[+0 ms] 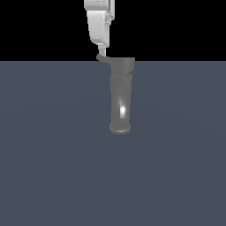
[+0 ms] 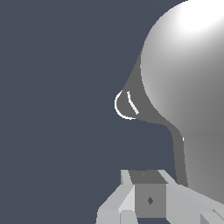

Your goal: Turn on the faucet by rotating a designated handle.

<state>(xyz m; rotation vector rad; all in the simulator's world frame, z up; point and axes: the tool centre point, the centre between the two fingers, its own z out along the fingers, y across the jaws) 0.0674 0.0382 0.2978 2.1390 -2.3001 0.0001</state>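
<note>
Seen in the exterior view, going left to right with the faucet (image 1: 120, 95) as landmark: bare dark grey floor (image 1: 48, 154) to the faucet's left, flat and unmarked. Next, above and just left of the faucet's top, the white gripper (image 1: 102, 49), hanging straight down from the upper edge, fingertips right at the handle (image 1: 102, 58). Touching or only just above: cannot be told from here. Jaw state likewise not readable in this view, since only one narrow finger end shows. Then the handle itself, a short thin grey lever jutting from the faucet's wider top section toward the exterior view's left, roughly level. Then the faucet proper, upright on the floor, glossy, with a bright highlight low on the column and a flared round base. More bare floor to its right. In the wrist view: faucet (image 2: 188, 96) filling one side as a large shiny rounded mass, handle (image 2: 131, 103) reaching out from it with a rounded, bright-edged tip, and the gripper (image 2: 148, 199) fingers close around a small dark gap. Whether parted or closed: cannot tell.
</note>
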